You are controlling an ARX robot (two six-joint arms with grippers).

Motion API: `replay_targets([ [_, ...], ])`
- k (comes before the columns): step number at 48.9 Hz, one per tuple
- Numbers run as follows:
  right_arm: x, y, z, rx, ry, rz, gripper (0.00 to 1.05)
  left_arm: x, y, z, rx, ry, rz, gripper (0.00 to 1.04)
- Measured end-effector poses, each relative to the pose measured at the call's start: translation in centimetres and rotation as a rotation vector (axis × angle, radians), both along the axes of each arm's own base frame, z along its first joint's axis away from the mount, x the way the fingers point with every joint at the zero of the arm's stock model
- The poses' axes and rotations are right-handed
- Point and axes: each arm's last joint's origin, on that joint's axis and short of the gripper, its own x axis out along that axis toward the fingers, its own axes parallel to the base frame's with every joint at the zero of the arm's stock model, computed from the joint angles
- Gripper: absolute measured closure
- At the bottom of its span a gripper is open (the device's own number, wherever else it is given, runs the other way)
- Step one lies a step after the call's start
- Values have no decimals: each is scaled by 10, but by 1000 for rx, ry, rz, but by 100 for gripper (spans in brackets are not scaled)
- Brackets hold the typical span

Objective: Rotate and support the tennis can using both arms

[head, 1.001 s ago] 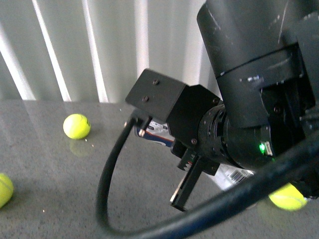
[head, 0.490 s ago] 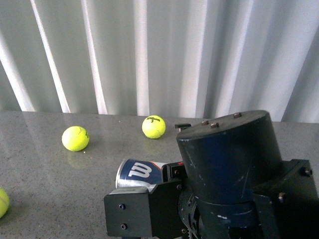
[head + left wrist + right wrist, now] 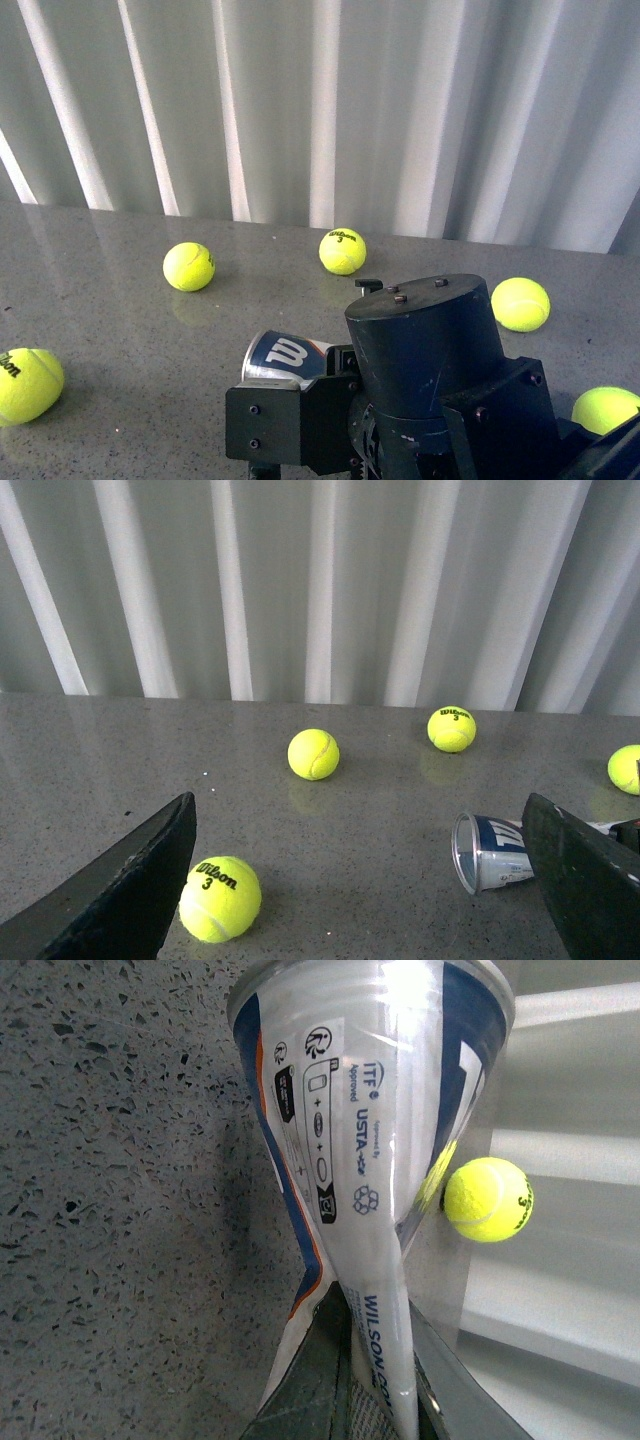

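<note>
The tennis can [image 3: 283, 358] lies on its side on the grey table, open silver-rimmed end toward the left, its blue label with a white W showing. My right arm's bulky black housing [image 3: 430, 380] hides the rest of it. In the right wrist view my right gripper [image 3: 365, 1370] is shut on the tennis can [image 3: 360, 1130] and squeezes it flat between the jaws. In the left wrist view the can [image 3: 492, 852] lies beside one finger [image 3: 585, 880] of my open left gripper [image 3: 360, 890], whose other finger [image 3: 130, 890] is far from it. The left gripper is empty.
Several yellow tennis balls lie on the table: one at far left [image 3: 28, 384], two further back [image 3: 188, 266] [image 3: 342, 251], two at right [image 3: 520, 303] [image 3: 604, 409]. In the left wrist view a ball [image 3: 220, 898] sits next to one finger. A white corrugated wall [image 3: 320, 100] stands behind the table.
My right arm has dropped from filling the upper right to low in the front view, and the can now lies on the table. The view has shifted, bringing more balls into sight.
</note>
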Motion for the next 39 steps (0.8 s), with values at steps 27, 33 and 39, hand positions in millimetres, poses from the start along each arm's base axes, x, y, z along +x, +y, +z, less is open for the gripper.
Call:
replay_targets([
  [27, -6, 2, -22, 75, 35, 12, 99, 0, 0, 0, 0, 0, 0, 7],
  [33, -9, 3, -23, 65, 35, 31, 99, 0, 0, 0, 0, 0, 0, 7],
  [39, -13, 2, -20, 67, 38, 38, 78, 0, 0, 0, 0, 0, 0, 7],
])
